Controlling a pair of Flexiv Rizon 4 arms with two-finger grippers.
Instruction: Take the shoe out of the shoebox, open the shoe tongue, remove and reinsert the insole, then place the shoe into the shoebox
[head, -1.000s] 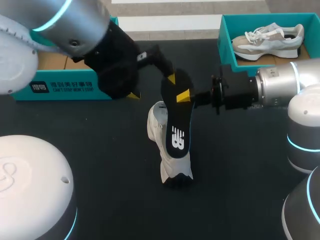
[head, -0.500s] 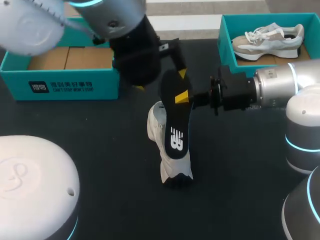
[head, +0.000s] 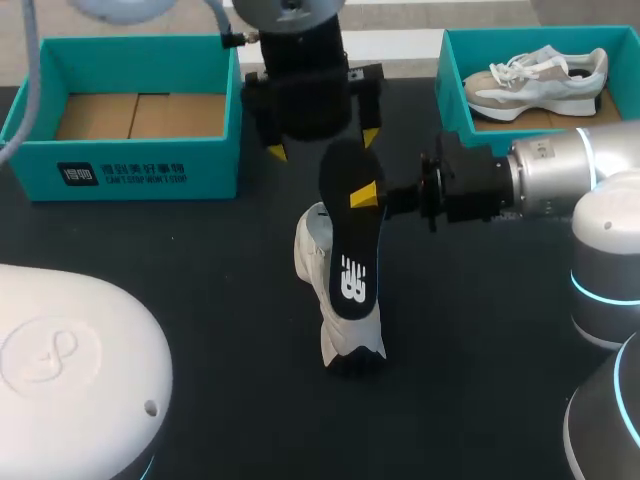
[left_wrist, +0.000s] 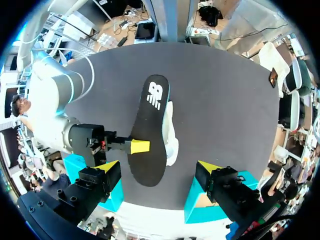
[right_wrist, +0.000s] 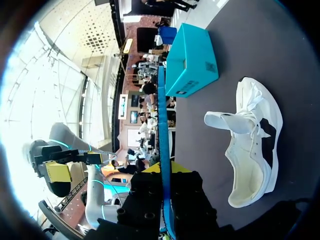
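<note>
**Status: insole clamped in right gripper, left gripper open above it**

1. Right gripper (head: 362, 195): the fingers are closed on the black insole (head: 348, 250), one on each face, gripping it at one long edge near its upper end. In the right wrist view the insole (right_wrist: 163, 125) is seen edge-on, running out between that gripper's fingers (right_wrist: 165, 172).

2. Left gripper (head: 322, 140): the fingers are spread wide and hold nothing. It hangs just above the upper end of the insole. In the left wrist view this end of the insole (left_wrist: 150, 130) lies between the two yellow tips of the left gripper (left_wrist: 158, 167) and touches neither of them.

3. Insole: it is held clear of the table (head: 200, 290), tilted, with its white-marked end lowest and over the shoe (head: 312, 255). Whether that end touches the shoe cannot be told.

4. Shoe: the white shoe (right_wrist: 250, 150) stands upright on the table, under the insole, out of either box. Its tongue is pulled outward.

5. Surroundings: the left shoebox (head: 140, 170), teal with a brown cardboard floor, stands at the far left of the table. The right shoebox (head: 452, 70) stands at the far right and contains a second shoe (head: 540, 80).
</note>
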